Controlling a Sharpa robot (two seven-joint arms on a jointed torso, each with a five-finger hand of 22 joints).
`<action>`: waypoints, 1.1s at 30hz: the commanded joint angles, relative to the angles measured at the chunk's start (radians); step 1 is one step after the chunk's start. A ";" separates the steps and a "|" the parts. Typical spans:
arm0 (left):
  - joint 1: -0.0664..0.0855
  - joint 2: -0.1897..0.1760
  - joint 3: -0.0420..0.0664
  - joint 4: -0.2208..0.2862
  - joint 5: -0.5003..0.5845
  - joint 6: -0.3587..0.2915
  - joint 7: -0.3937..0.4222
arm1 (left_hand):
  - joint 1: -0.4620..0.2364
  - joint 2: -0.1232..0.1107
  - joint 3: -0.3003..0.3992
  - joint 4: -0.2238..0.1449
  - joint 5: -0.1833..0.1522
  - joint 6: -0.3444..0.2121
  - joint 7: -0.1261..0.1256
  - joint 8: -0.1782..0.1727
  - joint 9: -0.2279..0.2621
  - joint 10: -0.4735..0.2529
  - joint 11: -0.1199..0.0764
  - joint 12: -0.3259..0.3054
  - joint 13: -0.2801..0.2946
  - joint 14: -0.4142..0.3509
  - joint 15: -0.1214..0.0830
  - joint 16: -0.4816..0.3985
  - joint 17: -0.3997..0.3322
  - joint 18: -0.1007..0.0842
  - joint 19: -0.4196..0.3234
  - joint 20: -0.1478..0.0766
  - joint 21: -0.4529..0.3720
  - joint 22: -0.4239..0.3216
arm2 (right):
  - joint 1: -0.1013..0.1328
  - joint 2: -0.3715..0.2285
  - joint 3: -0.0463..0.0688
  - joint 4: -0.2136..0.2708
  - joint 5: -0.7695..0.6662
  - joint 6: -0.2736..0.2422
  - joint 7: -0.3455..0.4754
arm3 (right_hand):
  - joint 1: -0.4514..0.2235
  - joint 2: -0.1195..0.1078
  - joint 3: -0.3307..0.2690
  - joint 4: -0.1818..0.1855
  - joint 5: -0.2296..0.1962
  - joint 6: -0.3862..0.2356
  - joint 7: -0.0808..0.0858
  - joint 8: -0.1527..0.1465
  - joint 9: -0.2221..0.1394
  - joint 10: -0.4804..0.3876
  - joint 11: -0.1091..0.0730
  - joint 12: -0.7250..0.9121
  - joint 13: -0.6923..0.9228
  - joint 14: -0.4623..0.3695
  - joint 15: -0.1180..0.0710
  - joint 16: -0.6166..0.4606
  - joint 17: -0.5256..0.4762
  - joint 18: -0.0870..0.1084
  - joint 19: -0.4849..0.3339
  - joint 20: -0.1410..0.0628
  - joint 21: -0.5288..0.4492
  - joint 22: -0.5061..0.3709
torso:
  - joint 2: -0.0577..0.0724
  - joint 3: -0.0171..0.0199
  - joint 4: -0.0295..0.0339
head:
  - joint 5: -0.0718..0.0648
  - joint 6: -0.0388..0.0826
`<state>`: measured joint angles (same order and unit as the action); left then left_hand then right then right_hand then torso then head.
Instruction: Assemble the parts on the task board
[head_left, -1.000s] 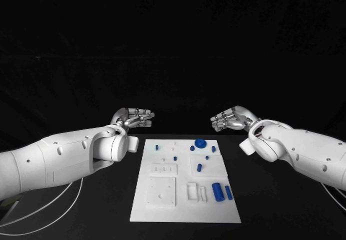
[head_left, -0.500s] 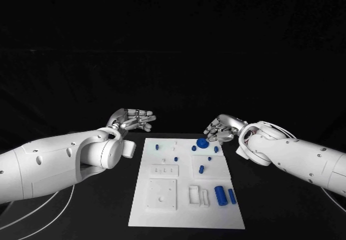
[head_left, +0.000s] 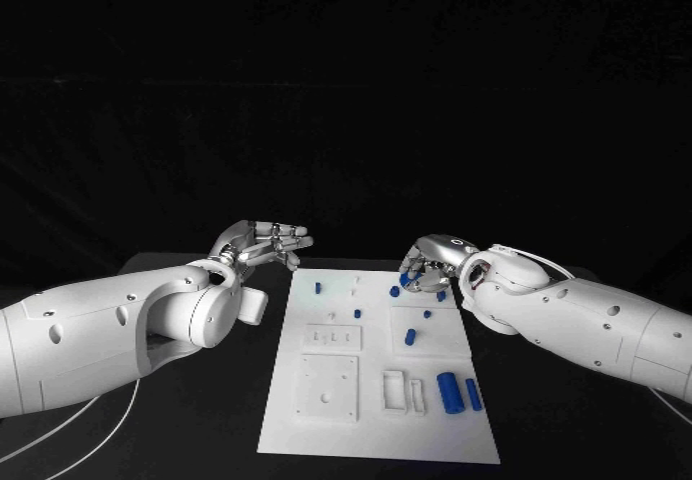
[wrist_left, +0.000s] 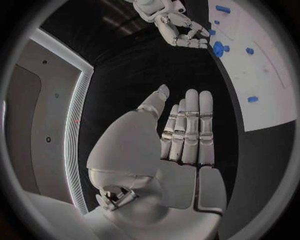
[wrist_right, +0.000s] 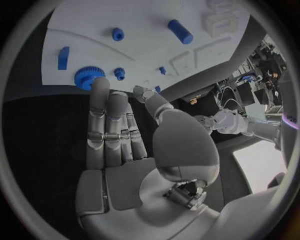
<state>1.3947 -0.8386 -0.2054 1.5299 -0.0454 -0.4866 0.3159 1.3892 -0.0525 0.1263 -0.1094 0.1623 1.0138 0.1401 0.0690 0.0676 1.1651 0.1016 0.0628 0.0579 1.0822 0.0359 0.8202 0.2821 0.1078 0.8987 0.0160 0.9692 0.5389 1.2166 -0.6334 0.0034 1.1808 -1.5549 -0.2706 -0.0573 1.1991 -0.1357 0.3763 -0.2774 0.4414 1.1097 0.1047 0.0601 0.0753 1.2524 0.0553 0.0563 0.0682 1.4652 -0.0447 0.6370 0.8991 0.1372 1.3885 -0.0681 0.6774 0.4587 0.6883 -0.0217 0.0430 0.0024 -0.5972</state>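
The right hand (head_left: 431, 263), fingers apart and empty, hangs over the gear (wrist_right: 89, 77), perhaps touching it, ready to grasp; the left hand (head_left: 265, 243) waits wide open beside the board (head_left: 378, 440).

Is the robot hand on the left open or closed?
Open. The left robot hand has its fingers stretched out straight and holds nothing, beside the board.

There are no words, numbers, labels or signs to read in these pictures. The flat white plastic task board (head_left: 378, 420) has no writing on it, and the small blue plastic parts (head_left: 451, 391) on it are plain too.
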 joint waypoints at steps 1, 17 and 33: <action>0.006 -0.001 0.002 0.008 -0.018 0.029 -0.003 | -0.010 -0.002 -0.004 -0.003 -0.003 -0.006 -0.002 -0.001 0.000 -0.007 0.000 -0.003 0.001 0.001 -0.004 0.005 0.001 0.010 -0.003 -0.001 0.008 -0.001 | 0.001 0.009 0.001 0.001 -0.092 -0.003 -0.054 | -0.003 -0.009 0.014 0.000 -0.009 -0.001 -0.007 0.003 0.001 -0.007 -0.001 0.003 0.001 0.006 0.004 0.014 0.004 -0.007 0.003 0.002 0.008 0.018 | 0.012 -0.0027 0.0055 | -0.005 0.003; 0.021 -0.006 0.002 0.035 -0.025 0.034 -0.008 | -0.010 -0.002 -0.009 -0.001 -0.005 -0.008 0.000 -0.001 0.000 -0.016 0.002 -0.003 0.001 0.005 -0.004 0.010 0.000 0.013 0.001 -0.002 0.020 -0.006 | -0.001 0.055 0.001 -0.035 -0.188 -0.003 -0.111 | 0.000 -0.036 0.096 0.023 -0.076 0.014 -0.006 0.003 0.004 -0.007 0.001 0.003 0.003 -0.001 0.011 0.056 -0.019 -0.003 0.008 0.009 -0.014 0.120 | 0.041 -0.0065 0.0188 | -0.019 0.014; 0.024 -0.006 0.002 0.035 -0.025 0.036 -0.010 | -0.010 -0.002 -0.009 -0.001 -0.005 -0.008 0.000 -0.001 0.000 -0.016 0.002 -0.003 0.001 0.005 -0.004 0.010 0.000 0.013 0.001 -0.002 0.020 -0.006 | -0.007 0.067 0.001 -0.053 -0.218 0.018 -0.123 | 0.003 -0.039 0.115 0.034 -0.099 0.031 -0.006 0.004 0.005 0.003 -0.002 0.003 0.003 -0.004 0.011 0.077 -0.039 -0.004 0.018 0.009 -0.032 0.203 | 0.061 -0.0068 0.0212 | -0.021 0.017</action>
<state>1.4152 -0.8463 -0.2045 1.5640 -0.0644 -0.4673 0.3023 1.3894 -0.0526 0.1235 -0.1121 0.1624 1.0143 0.1407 0.0690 0.0674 1.1576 0.1018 0.0628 0.0576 1.0823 0.0360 0.8249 0.2828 0.1049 0.8988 0.0162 0.9833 0.5348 1.2106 -0.5681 0.0037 1.1286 -1.7455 -0.2689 -0.1716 1.1990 -0.1647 0.4888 -0.2441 0.3479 1.1341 0.0996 0.0600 0.0788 1.2525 0.0553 0.0563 0.0705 1.4646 -0.0372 0.7084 0.8606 0.1369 1.3993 -0.0574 0.6503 0.6616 0.7451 -0.0280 0.0639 -0.0198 -0.5820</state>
